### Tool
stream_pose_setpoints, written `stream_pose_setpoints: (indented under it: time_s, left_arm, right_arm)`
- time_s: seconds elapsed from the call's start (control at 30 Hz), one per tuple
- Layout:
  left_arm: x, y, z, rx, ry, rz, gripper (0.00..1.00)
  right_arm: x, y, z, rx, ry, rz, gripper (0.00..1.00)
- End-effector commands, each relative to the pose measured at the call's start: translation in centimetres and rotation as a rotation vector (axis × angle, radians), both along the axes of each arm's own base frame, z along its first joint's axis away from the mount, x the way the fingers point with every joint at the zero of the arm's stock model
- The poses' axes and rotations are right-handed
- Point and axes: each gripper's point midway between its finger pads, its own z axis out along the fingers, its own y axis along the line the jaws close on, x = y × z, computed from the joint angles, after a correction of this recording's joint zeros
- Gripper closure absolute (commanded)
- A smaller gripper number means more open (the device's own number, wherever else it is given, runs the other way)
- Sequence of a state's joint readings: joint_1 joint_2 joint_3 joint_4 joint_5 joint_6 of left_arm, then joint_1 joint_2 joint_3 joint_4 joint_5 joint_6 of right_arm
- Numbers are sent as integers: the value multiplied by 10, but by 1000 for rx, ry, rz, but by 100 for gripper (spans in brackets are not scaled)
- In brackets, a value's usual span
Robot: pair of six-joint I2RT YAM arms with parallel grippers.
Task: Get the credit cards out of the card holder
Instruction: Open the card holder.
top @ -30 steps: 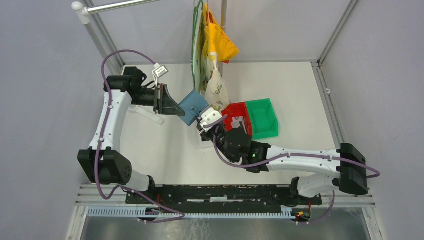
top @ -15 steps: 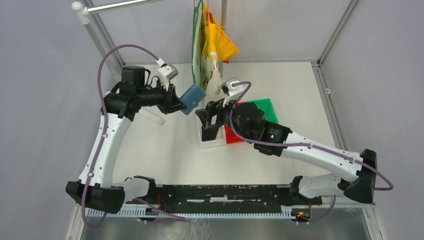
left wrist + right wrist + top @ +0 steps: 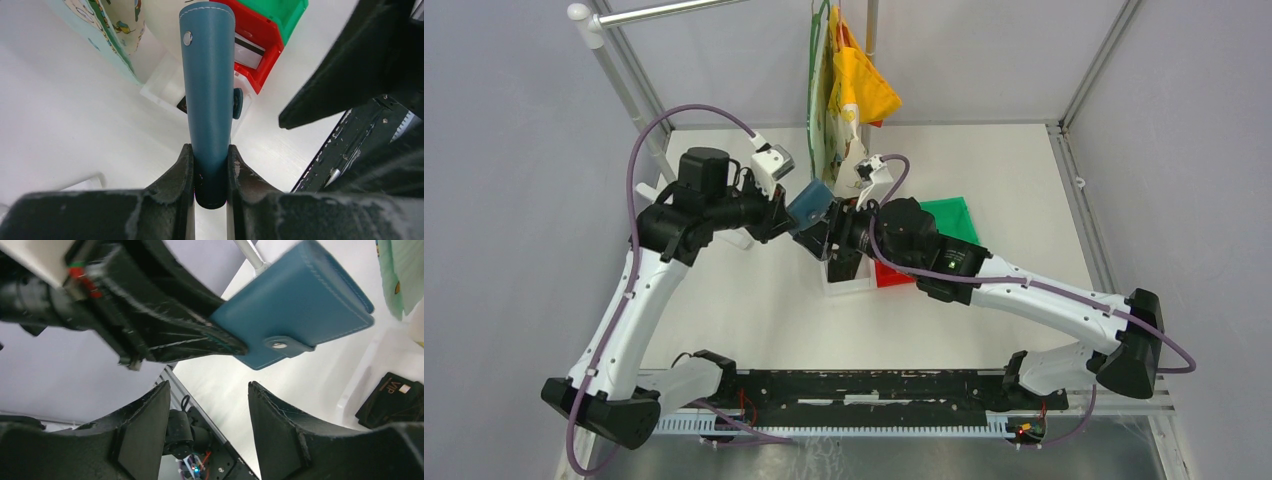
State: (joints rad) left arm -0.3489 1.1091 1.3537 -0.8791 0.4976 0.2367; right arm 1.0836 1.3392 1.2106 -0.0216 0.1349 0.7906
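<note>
Above the middle of the bench [image 3: 754,300], the left hand [image 3: 210,170] clamped the closed wallet [image 3: 209,90] — the right hand [image 3: 207,390], spread wide, had just swung in beside it, probably to unsnap its tab [image 3: 280,345]; a black card [image 3: 395,397] lay in the white bin [image 3: 162,87] below.

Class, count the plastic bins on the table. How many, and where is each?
3, in a row: white bin on the left, red bin in the middle, green bin on the right. The right arm partly covers them.
</note>
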Motion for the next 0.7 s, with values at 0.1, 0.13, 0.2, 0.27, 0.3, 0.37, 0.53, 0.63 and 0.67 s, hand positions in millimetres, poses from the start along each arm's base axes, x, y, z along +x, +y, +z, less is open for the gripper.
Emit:
stream_pose_setpoints:
  time_s: [0.1,0.13,0.2,0.27,0.3,0.37,0.53,0.63,0.67]
  left_arm:
    - [-9,-4,41,-34,-213,-75,98]
    - [-11,-4,41,-30,-224,-86,98]
    - [-17,-2,41,-18,-249,-107,98]
    - [-21,-2,39,0,-264,-130,98]
    - [-23,-1,38,10,-265,-137,98]
    - [-25,1,37,24,-274,-144,98]
    - [-32,2,32,34,-289,-169,98]
    - [-35,0,32,27,-290,-182,98]
    - [-37,0,33,23,-291,-188,98]
  right_arm:
    - [4,-15,14,162,99,-45,41]
    - [6,-15,14,172,106,-52,41]
    - [9,-14,13,183,123,-62,40]
    - [9,-10,14,207,135,-43,39]
    - [8,-7,17,229,134,-24,38]
    - [7,-4,19,246,138,-5,38]
    - [7,-1,20,262,150,-4,38]
    - [9,1,18,265,157,-9,38]
    - [10,1,18,268,160,-12,38]
